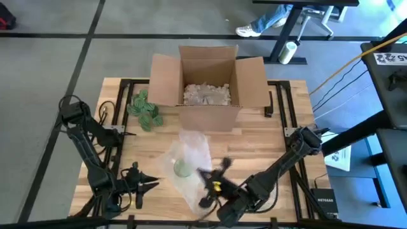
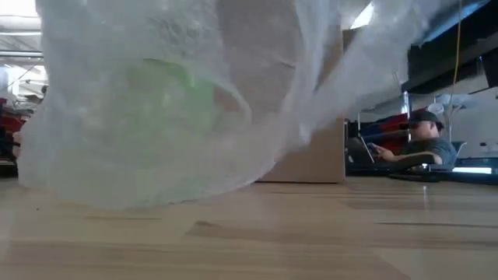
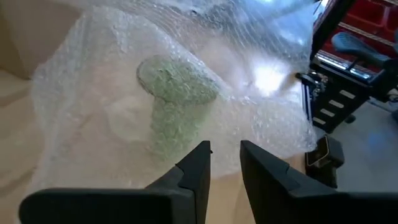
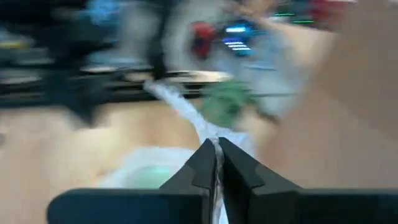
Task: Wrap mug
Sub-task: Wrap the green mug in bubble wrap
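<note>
Two grippers: the right gripper, pinched closed on the clear bubble-wrap sheet, should draw it snugly over the pale green mug mid-table; left gripper, slightly parted, empty, waits beside.

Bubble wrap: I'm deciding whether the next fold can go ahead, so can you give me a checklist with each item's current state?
1. Right gripper pinching the bubble wrap: ok, shut on an edge.
2. Mug under the wrap: ok, green shape shows through.
3. Left gripper free: ok, open, holding nothing, short of the wrap.
4. Mug fully covered: cannot tell.
5. Box clear of the wrap: ok, it sits farther back.
</note>
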Controlling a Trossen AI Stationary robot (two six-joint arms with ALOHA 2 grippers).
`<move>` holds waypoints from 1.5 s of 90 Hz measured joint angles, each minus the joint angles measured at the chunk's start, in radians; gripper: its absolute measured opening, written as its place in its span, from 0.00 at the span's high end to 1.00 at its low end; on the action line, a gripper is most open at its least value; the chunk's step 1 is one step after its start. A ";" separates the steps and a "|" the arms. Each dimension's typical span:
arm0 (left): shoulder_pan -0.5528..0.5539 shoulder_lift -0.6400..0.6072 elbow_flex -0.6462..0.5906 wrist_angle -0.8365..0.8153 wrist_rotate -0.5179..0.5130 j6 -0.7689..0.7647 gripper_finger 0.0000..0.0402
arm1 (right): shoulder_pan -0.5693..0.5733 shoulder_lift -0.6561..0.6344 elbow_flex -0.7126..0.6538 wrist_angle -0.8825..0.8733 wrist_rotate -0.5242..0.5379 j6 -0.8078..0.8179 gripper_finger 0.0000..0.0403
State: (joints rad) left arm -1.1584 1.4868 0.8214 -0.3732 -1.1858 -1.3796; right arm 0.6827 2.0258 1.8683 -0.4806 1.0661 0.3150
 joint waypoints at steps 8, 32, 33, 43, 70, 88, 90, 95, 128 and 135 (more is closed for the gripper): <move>0.000 0.000 0.000 0.007 0.000 0.000 0.83 | -0.010 0.009 0.000 0.172 -0.132 -0.162 1.00; 0.000 0.000 0.000 0.026 0.002 0.019 0.83 | -0.096 0.011 0.000 0.147 -0.634 -0.021 1.00; 0.000 0.000 0.000 0.026 0.004 0.019 0.83 | -0.101 0.013 0.000 0.145 -0.649 -0.012 1.00; 0.000 0.000 0.000 0.026 0.007 0.019 0.83 | -0.133 0.024 0.000 0.071 -0.745 0.054 1.00; 0.008 0.000 0.000 0.026 0.006 0.019 0.83 | -0.191 0.092 -0.002 -0.005 -0.914 0.124 1.00; 0.055 0.000 0.000 0.075 0.000 0.095 0.83 | -0.206 0.101 0.000 0.017 -0.987 0.120 1.00; 0.063 0.000 0.000 0.091 -0.001 0.118 0.83 | -0.206 0.101 0.000 0.021 -0.991 0.116 1.00; 0.085 0.000 0.000 0.138 -0.001 0.190 0.83 | -0.206 0.101 0.000 0.049 -1.004 0.084 1.00; 0.241 -0.008 0.008 0.362 0.197 0.598 0.83 | -0.205 0.100 0.000 0.185 -1.079 -0.008 0.80; 0.275 -0.008 0.009 0.361 0.224 0.603 0.83 | -0.205 0.100 0.000 0.186 -1.086 -0.007 0.70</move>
State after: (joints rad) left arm -0.8836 1.4784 0.8303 -0.0122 -0.9615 -0.7766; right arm 0.4773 2.1254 1.8683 -0.2947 -0.0195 0.3077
